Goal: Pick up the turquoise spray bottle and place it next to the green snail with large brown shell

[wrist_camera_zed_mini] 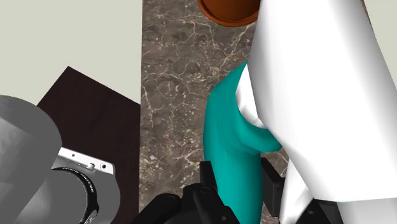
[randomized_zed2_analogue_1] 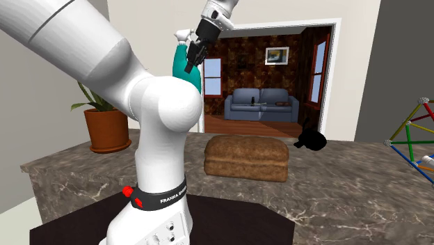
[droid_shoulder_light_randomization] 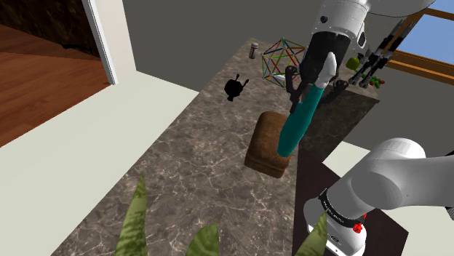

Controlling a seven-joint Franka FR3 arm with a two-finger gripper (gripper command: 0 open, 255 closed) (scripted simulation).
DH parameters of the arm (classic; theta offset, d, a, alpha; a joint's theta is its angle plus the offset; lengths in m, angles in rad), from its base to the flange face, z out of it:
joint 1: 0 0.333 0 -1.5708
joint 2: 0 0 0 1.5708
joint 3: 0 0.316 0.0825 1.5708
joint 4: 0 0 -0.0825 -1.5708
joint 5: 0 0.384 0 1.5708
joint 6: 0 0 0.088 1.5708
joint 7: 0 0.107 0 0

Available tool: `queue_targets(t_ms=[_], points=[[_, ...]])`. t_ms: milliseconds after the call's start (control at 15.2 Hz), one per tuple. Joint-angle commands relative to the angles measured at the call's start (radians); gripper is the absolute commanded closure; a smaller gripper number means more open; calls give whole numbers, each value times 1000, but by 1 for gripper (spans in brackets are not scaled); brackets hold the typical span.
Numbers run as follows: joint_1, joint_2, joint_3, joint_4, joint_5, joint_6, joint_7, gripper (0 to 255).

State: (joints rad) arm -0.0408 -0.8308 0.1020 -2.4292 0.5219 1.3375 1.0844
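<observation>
The turquoise spray bottle [droid_shoulder_light_randomization: 298, 125] with a white spray head [droid_shoulder_light_randomization: 328, 68] hangs tilted, high above the marble counter [droid_shoulder_light_randomization: 196, 174]. My gripper [droid_shoulder_light_randomization: 316, 87] is shut on it near the neck. In the second exterior view the gripper [randomized_zed2_analogue_1: 197, 43] holds the bottle [randomized_zed2_analogue_1: 183, 64] up beside my arm, which hides part of it. In the wrist view the bottle [wrist_camera_zed_mini: 234, 149] runs out from between my fingers [wrist_camera_zed_mini: 210, 198]. A small black snail-like figure [droid_shoulder_light_randomization: 234, 88] with two feelers stands farther along the counter, also seen as the black figure [randomized_zed2_analogue_1: 311, 141] beyond the loaf.
A brown loaf [droid_shoulder_light_randomization: 268, 144] lies on the counter below the bottle. A ball of coloured rods [droid_shoulder_light_randomization: 282, 60] and a small grey canister [droid_shoulder_light_randomization: 253, 50] stand at the far end. A potted plant [randomized_zed2_analogue_1: 108, 127] sits near my stand [droid_shoulder_light_randomization: 320, 189].
</observation>
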Motion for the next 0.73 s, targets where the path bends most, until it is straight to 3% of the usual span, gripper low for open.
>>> queue_targets(t_ms=[0,528,660], points=[[0,7,-6,29,-2,-21,9,255],[3,38,-20,148,-3,-100,49,255],[-7,94,-50,183,-37,-96,10,255]])
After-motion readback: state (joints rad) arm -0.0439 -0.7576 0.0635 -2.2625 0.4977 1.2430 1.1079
